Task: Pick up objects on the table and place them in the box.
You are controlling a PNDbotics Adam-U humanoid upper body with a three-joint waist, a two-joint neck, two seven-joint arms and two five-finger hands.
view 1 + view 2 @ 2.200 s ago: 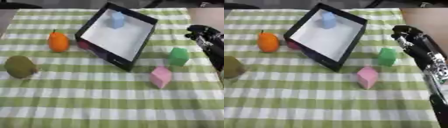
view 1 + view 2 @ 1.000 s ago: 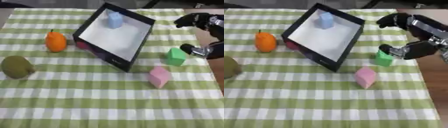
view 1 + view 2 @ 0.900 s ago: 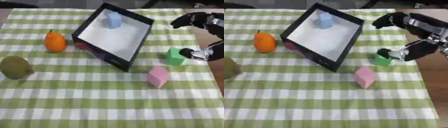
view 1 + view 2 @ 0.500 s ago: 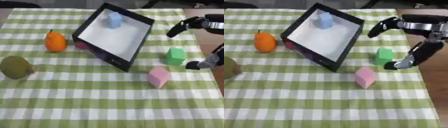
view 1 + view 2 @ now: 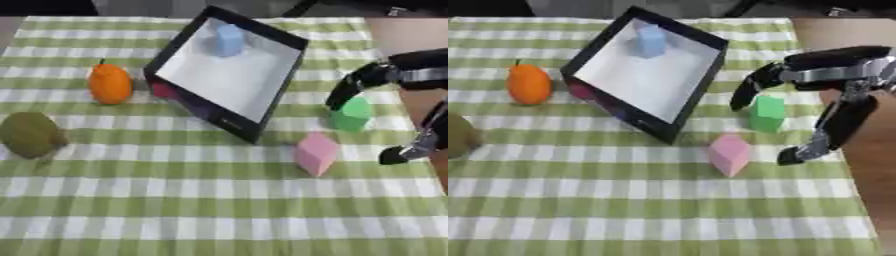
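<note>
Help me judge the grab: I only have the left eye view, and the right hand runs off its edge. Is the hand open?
Observer: Yes. The right eye view shows more of the right hand, open, with fingers spread to either side of the green block.
Operator: What's under the palm?
Observer: Bare wooden table, just past the edge of the checked cloth.
</note>
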